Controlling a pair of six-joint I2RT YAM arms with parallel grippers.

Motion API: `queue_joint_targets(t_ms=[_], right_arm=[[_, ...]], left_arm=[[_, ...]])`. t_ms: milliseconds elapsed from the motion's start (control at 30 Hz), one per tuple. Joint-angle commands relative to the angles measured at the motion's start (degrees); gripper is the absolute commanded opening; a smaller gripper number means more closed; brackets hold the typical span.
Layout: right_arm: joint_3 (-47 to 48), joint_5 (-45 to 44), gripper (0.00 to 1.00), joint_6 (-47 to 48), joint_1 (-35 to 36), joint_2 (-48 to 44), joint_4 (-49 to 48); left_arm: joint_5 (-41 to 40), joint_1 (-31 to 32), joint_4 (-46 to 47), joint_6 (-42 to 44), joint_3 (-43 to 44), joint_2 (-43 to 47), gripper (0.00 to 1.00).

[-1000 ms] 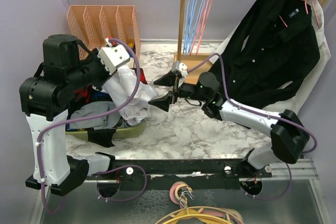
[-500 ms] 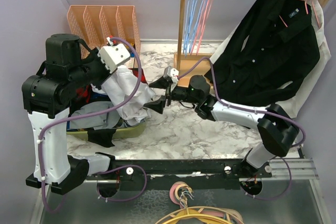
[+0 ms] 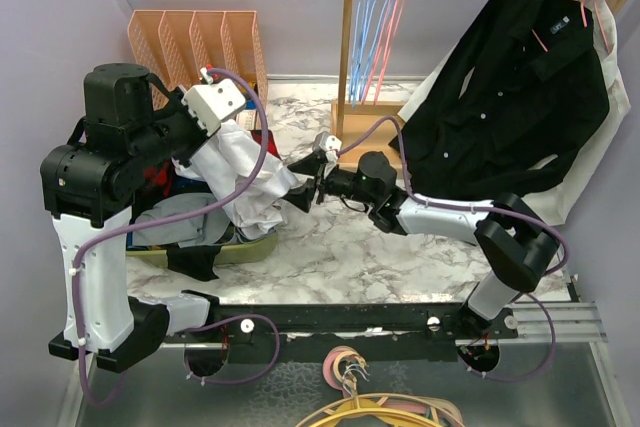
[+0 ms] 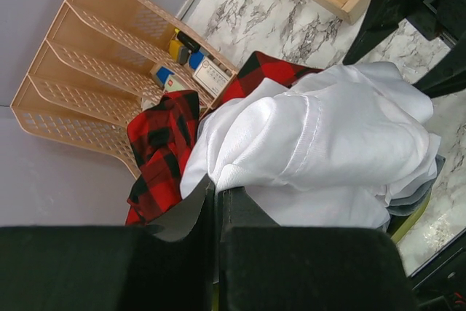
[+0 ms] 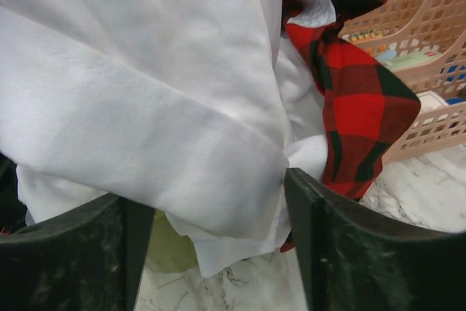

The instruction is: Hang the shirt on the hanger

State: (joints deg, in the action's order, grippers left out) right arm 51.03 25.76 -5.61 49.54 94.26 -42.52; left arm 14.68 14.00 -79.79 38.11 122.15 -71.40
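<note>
White shirt (image 3: 243,175) hangs lengthwise down from left end effector (image 4: 216,205).

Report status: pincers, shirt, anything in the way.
Left pincer shut on the shirt, holding it up. Right pincer open, straddling a hanging fold. Red plaid shirt lies against the white fabric.

Left gripper (image 4: 216,202) is pinched on the white shirt (image 4: 320,136), bunched against a red plaid shirt (image 4: 164,143), peach rack (image 4: 87,56) along the desk's edge.
</note>
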Motion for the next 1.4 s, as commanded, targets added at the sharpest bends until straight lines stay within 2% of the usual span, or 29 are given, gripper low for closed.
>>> queue_joint_targets(t_ms=[0,33,67,100,133,267,433,600,733,833,900,967,1033,1100,1167,1267,1333,1367], right_arm=[[1.78,-5.23,0.58,-2.47,0.29,1.59,-8.15],[0.70,-6.22,0.50,-3.52,0.30,1.19,-10.79],[-0.43,-7.70,0.37,-4.14,0.30,0.32,-13.31],[-1.18,-9.11,0.13,-4.49,0.30,-0.64,-14.65],[-1.23,-10.23,0.03,-4.62,0.25,-1.78,-14.58],[2.97,-8.60,0.01,-2.64,0.30,-8.66,-6.66],[16.41,-10.49,0.01,3.55,0.30,-19.50,14.39],[37.92,-17.93,0.01,15.30,0.29,-21.68,31.50],[54.30,-19.02,0.01,21.85,0.29,-19.50,38.33],[64.87,-17.98,0.01,25.10,0.30,-17.64,41.97],[70.04,-17.56,0.01,26.55,0.30,-16.88,43.20],[73.58,-16.60,0.01,27.42,0.30,-16.74,44.04],[76.12,-16.62,0.01,27.53,0.30,-16.65,45.23],[76.29,-17.93,0.01,27.30,0.30,-17.03,46.70],[71.59,-20.56,0.01,26.11,0.29,-18.91,47.42],[53.96,-28.05,0.01,22.05,0.30,-24.73,44.15],[39.59,-31.81,0.01,18.26,0.30,-29.27,41.48],[32.42,-32.90,0.01,16.30,0.30,-31.16,40.57]], left_arm=[[-1.01,0.24,2.21,-0.04,0.53,0.97,0.00],[-0.74,0.24,1.73,-0.13,1.03,0.85,0.00],[-0.18,0.23,1.21,-0.06,1.55,0.76,0.00],[0.41,0.19,0.95,-0.03,1.95,0.80,0.00],[0.71,0.23,0.73,0.09,2.28,0.82,0.00],[0.89,0.23,0.10,0.52,3.89,0.75,0.00],[-2.01,0.28,3.89,-1.28,9.10,-0.12,0.00],[-2.45,3.61,8.48,-4.93,22.94,-5.14,0.00],[-0.30,7.82,13.70,-8.92,36.39,-11.12,0.00],[5.14,9.63,17.47,-14.13,45.68,-16.63,0.00],[13.88,9.84,18.72,-16.13,50.78,-20.31,0.00],[20.22,9.91,20.66,-18.53,52.01,-22.72,0.00],[22.42,10.06,20.81,-19.15,51.99,-24.56,0.00],[22.21,10.08,18.84,-17.76,51.94,-25.43,0.00],[20.52,10.09,17.21,-15.82,51.77,-25.46,0.00],[15.54,10.09,13.27,-10.29,46.24,-24.28,0.00],[12.90,10.08,11.74,-7.27,36.05,-21.29,0.00],[12.13,10.08,11.60,-5.78,25.23,-18.93,0.00]])
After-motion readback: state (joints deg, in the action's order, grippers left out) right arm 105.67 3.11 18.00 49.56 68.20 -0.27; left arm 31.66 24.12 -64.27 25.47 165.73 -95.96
